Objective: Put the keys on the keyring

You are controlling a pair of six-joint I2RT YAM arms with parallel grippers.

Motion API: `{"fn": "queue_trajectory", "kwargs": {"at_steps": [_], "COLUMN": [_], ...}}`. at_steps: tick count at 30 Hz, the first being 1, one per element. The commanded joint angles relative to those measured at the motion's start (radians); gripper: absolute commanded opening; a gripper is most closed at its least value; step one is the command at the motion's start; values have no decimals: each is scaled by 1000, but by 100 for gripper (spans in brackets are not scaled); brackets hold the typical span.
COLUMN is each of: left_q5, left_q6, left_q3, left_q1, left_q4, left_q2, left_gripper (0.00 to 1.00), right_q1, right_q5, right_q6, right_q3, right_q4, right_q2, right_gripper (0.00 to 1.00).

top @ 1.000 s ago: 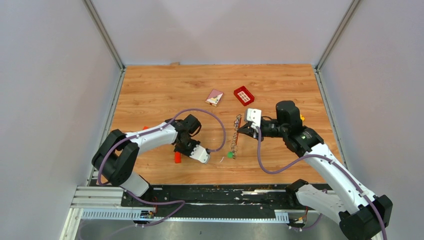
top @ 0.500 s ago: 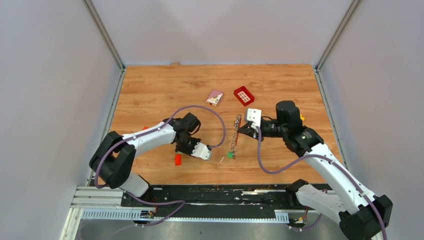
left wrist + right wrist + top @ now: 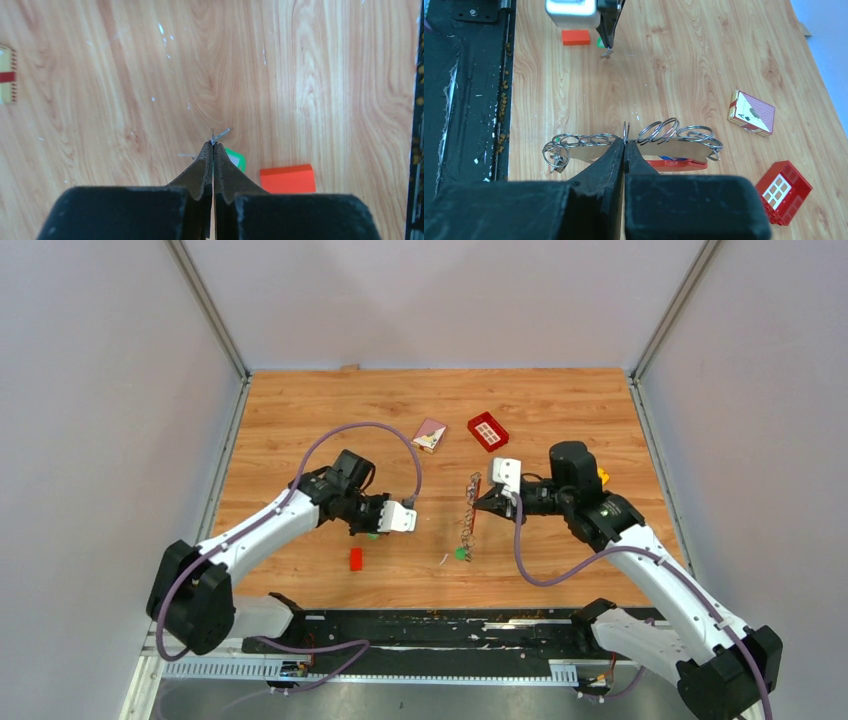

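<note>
My left gripper (image 3: 405,515) (image 3: 213,145) is shut, and the thin silver metal of a key (image 3: 215,135) sticks out of its tips above the table. A green key head (image 3: 240,160) shows beside its right finger; I cannot tell if the two are joined. My right gripper (image 3: 484,502) (image 3: 625,144) is shut on a middle ring of the keyring (image 3: 659,134), a chain of silver rings with a red arc piece (image 3: 676,164), held up off the wood. Another green key (image 3: 461,553) hangs at the chain's lower end. The left gripper also shows in the right wrist view (image 3: 606,47).
A small red block (image 3: 355,558) (image 3: 287,178) lies below and left of my left gripper. A playing-card box (image 3: 430,434) and a red gridded tray (image 3: 487,430) lie farther back. A tiny silver bit (image 3: 443,560) lies by the chain's end. A yellow piece (image 3: 602,475) sits behind my right arm.
My left arm has swung away from the red block, slightly back, with its shut gripper lifted. The right arm and the keyring have stayed still.
</note>
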Motion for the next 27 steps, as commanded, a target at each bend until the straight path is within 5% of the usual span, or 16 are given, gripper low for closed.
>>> {"fn": "queue_trajectory", "kwargs": {"at_steps": [1, 8, 14, 27], "left_q5": [133, 266, 405, 374], "left_q6": [-167, -389, -569, -524], "left_q3": [-49, -114, -22, 48], "left_q1": [0, 0, -4, -124], "left_q4": [156, 438, 465, 409], "left_q2": [-116, -292, -280, -304], "left_gripper": [0, 0, 0, 0], "right_q1": [10, 57, 100, 125], "right_q5": [-57, -88, -106, -185], "right_q6": [24, 47, 61, 77], "right_q3": [14, 48, 74, 98], "right_q4": [34, 57, 96, 109], "right_q2": [17, 86, 151, 213], "right_gripper": [0, 0, 0, 0]}}
